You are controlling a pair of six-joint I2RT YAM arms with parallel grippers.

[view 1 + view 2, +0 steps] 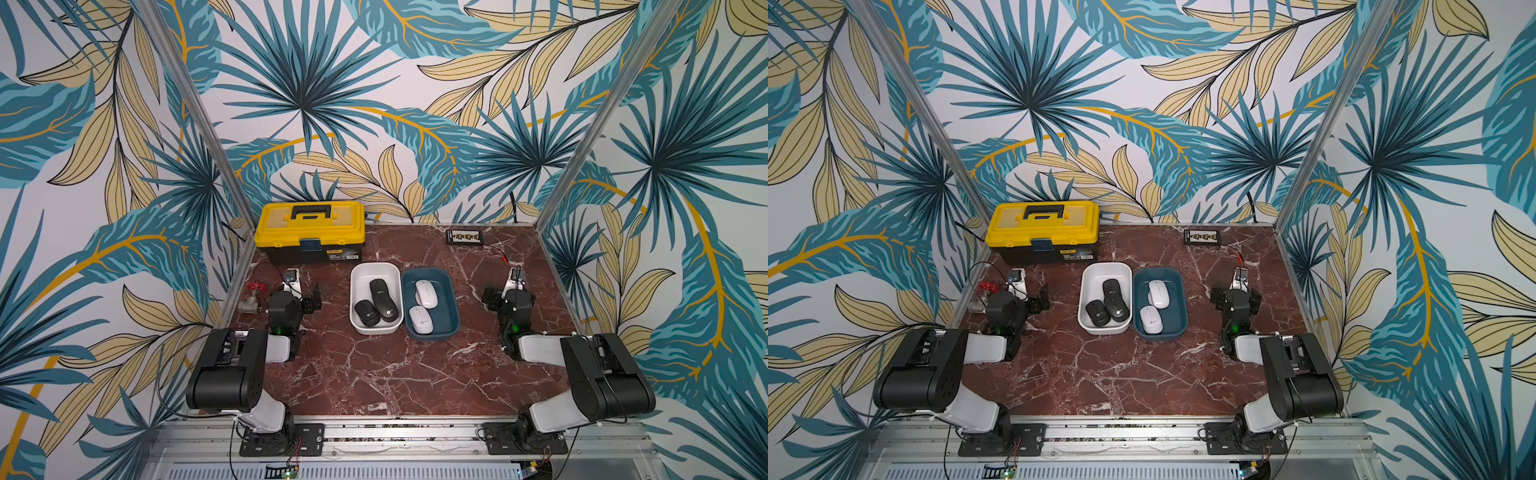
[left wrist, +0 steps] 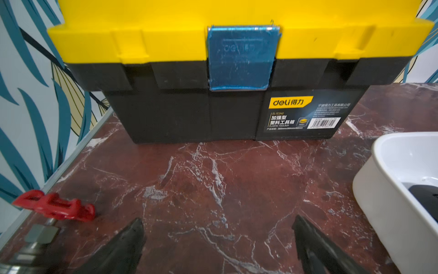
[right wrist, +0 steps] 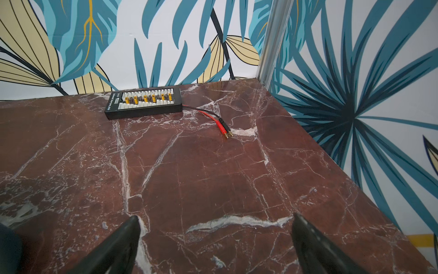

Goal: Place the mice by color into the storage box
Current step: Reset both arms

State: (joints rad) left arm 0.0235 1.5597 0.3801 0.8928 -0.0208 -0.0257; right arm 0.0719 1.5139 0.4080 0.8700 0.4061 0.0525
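Note:
The storage box is a pair of open bins side by side at the table's middle, seen in both top views. In the white bin lie black mice, two of them overlapping in a line. The dark blue bin holds two white mice. My left gripper hovers left of the bins, open and empty. To the right of the bins my right gripper is also open and empty. The left wrist view catches the white bin's corner.
A shut yellow-lidded black toolbox stands at the back left. A metal valve with a red handle lies by the left wall. A black connector board with red and black leads sits at the back right.

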